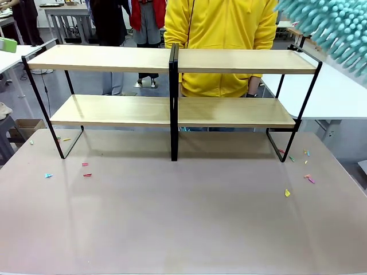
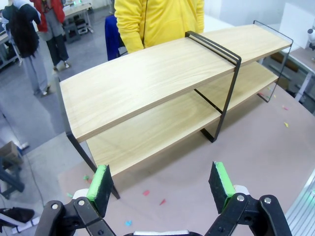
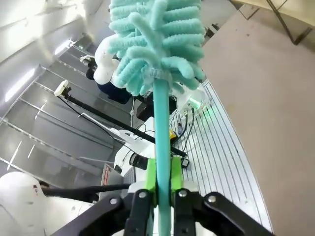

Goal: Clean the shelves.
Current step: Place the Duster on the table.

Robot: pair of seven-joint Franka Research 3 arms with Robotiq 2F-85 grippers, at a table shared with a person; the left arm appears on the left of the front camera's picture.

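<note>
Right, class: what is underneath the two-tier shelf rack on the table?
Bare tabletop in shadow shows beneath the lower boards, with small coloured scraps near the end frames. The boards hide whatever lies further back.

Yellow jacket point(image 1: 221, 34), colourful scraps point(image 1: 87, 175), beige table point(image 1: 321, 86)

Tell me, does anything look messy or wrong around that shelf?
Yes: small colored scraps, such as the yellow one, lie scattered on the table around the shelf, like litter. The shelf itself looks upright and undamaged.
</note>
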